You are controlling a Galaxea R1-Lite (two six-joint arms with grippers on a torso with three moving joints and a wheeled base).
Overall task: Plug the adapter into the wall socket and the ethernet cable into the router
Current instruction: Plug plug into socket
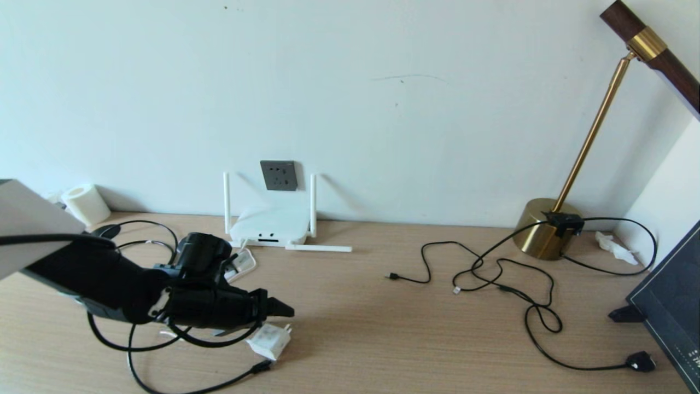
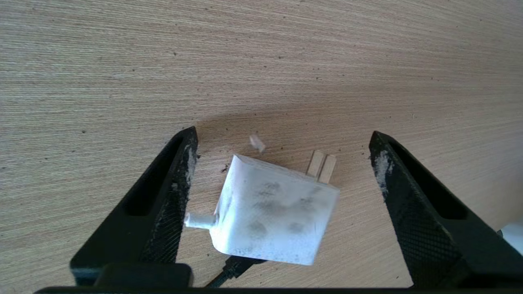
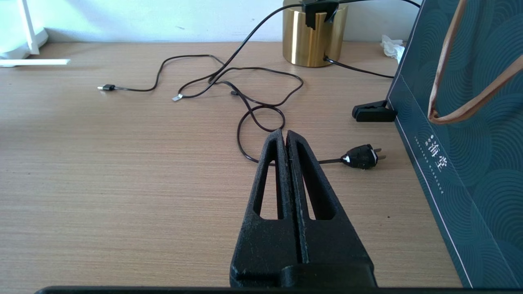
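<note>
Now left hand [image 2: 282, 151] wide open, straddling adapter [image 2: 273, 212], fingers clear.

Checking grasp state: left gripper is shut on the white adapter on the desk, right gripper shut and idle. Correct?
Not quite. The left wrist view shows the left gripper open, its fingers standing either side of the adapter, which lies loose on the desk. The right gripper is shut and idle, as stated.

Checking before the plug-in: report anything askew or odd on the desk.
One router antenna lies flat on the desk while two others stand upright. The adapter lies tilted between the left gripper's open fingers, its face smudged grey.
</note>
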